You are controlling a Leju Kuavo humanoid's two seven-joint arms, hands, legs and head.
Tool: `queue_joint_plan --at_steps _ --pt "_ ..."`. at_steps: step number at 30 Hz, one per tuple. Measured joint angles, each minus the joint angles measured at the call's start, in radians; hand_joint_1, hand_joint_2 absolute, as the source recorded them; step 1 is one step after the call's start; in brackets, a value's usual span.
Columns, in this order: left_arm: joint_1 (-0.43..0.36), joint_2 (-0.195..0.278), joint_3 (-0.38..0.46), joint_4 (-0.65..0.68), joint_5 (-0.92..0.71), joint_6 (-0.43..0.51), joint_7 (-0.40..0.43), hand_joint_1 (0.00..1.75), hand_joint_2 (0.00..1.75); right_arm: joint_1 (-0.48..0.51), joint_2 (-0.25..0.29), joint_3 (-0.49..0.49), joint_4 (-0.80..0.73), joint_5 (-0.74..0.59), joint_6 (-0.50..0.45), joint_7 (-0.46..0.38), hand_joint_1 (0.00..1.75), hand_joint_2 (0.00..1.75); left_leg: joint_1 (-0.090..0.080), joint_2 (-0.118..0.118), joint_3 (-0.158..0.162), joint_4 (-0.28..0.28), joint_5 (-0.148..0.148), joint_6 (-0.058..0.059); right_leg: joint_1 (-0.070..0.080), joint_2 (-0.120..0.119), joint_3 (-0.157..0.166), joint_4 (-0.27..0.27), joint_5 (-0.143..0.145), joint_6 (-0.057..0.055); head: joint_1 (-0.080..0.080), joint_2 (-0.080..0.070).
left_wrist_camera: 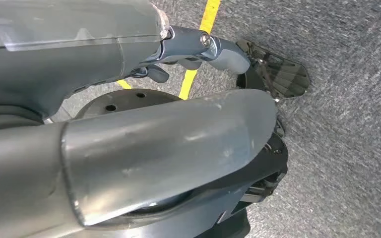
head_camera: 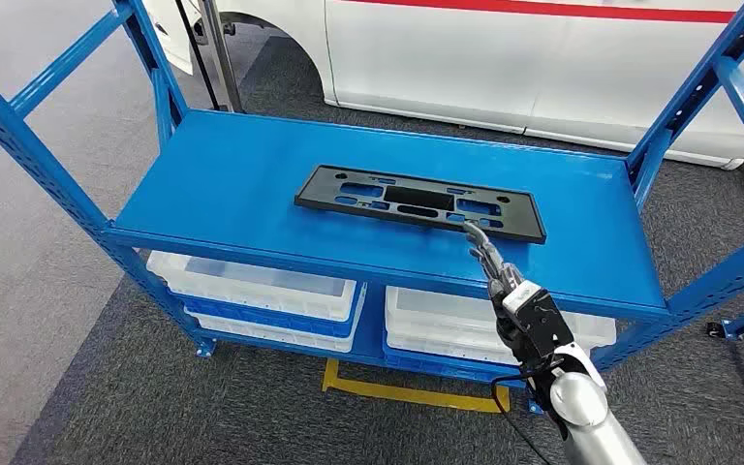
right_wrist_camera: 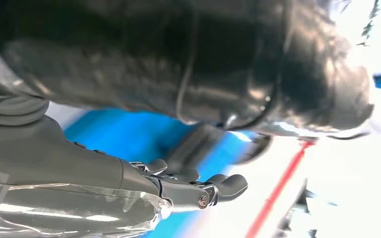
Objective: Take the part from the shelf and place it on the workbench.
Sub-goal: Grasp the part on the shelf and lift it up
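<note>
Right hand outstretched, seemingly empty.

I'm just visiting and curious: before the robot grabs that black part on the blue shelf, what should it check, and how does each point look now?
1. Part flat on the shelf, nothing on top: ok.
2. Right hand at the part's near edge: ok.
3. Fingers touching the part: cannot tell.
4. Right hand holding nothing: ok.
5. Left hand out of the way, over the floor: ok.
6. Workbench located: cannot tell.

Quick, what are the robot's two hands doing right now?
Left hand: holds nothing, fingers curled in.
Right hand: reaching at the black part; grip cannot be told.
</note>
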Motion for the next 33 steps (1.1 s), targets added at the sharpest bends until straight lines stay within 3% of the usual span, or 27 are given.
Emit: queue_joint_plan --at_steps 10,19,33 --pt "-0.029 -0.001 -0.119 0.042 0.16 0.017 -0.007 0.0 0.0 -0.152 -0.012 0.12 -0.112 0.157 -0.021 -0.011 0.0 0.0 0.0 0.0 0.0 0.0 0.001 0.0 0.0 0.0 0.0 0.0 0.0 0.0 0.0 0.0" --pt "-0.047 -0.006 -0.194 0.067 0.239 0.023 -0.006 0.0 0.0 -0.279 -0.007 0.274 -0.107 0.392 -0.097 0.05 0.0 0.0 0.0 -0.001 0.0 0.0 0.001 0.0 0.0 0.0 0.001 0.001 0.0 0.0 0.0 0.0" --pt "-0.066 -0.033 -0.272 0.104 0.294 0.029 -0.003 0.0 0.0 -0.455 0.098 0.463 0.119 0.718 -0.23 0.199 0.0 0.0 0.0 -0.001 0.0 0.0 0.001 0.0 0.0 0.0 0.001 0.001 0.0 0.0 0.0 0.0"
